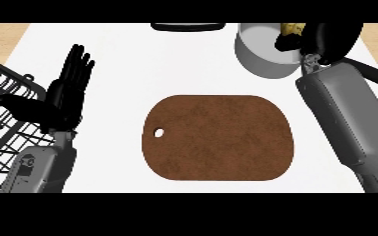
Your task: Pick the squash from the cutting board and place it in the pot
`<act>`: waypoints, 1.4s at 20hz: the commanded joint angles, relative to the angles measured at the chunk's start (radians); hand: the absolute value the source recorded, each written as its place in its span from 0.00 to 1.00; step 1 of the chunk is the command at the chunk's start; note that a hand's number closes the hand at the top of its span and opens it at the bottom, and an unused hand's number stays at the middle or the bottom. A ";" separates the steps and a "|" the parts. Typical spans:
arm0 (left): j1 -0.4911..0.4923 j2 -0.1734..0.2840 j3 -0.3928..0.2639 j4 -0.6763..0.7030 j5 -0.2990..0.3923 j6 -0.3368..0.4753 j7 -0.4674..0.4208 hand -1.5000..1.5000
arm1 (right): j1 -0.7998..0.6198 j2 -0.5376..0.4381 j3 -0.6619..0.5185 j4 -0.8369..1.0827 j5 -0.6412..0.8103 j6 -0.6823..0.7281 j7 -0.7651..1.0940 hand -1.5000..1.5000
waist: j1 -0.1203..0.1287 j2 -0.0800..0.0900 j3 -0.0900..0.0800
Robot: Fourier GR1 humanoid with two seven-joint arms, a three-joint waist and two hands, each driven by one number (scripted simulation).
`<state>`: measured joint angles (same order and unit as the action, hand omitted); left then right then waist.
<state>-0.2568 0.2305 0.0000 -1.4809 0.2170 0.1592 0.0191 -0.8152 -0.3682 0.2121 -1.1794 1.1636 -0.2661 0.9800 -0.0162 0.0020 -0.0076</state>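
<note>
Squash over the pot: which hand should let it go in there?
The right hand: it is curled round the squash above the pot. The left hand rests open across the counter.

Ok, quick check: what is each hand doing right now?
Left hand: open, resting, fingers up.
Right hand: over the pot, curled round the squash.
</note>
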 commanded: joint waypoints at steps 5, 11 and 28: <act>-0.018 0.071 0.067 -0.014 0.012 -0.043 0.000 0.50 | 0.145 -0.091 -0.112 0.048 -0.066 -0.132 -0.194 1.00 | 0.018 -0.001 0.008; -0.023 0.016 0.035 0.018 -0.019 -0.028 -0.037 0.50 | 0.058 -0.061 -0.186 0.270 -0.118 -0.135 -0.285 1.00 | 0.030 0.003 0.008; -0.033 0.063 0.075 -0.012 0.018 -0.051 0.018 0.50 | 0.058 0.031 -0.406 0.342 -0.509 -0.230 -0.747 0.00 | 0.026 -0.002 0.008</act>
<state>-0.2805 0.2129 -0.0063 -1.4757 0.2073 0.1425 0.0374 -0.7523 -0.3622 -0.1524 -0.7872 0.7230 -0.4564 0.3054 0.0130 0.0105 -0.0076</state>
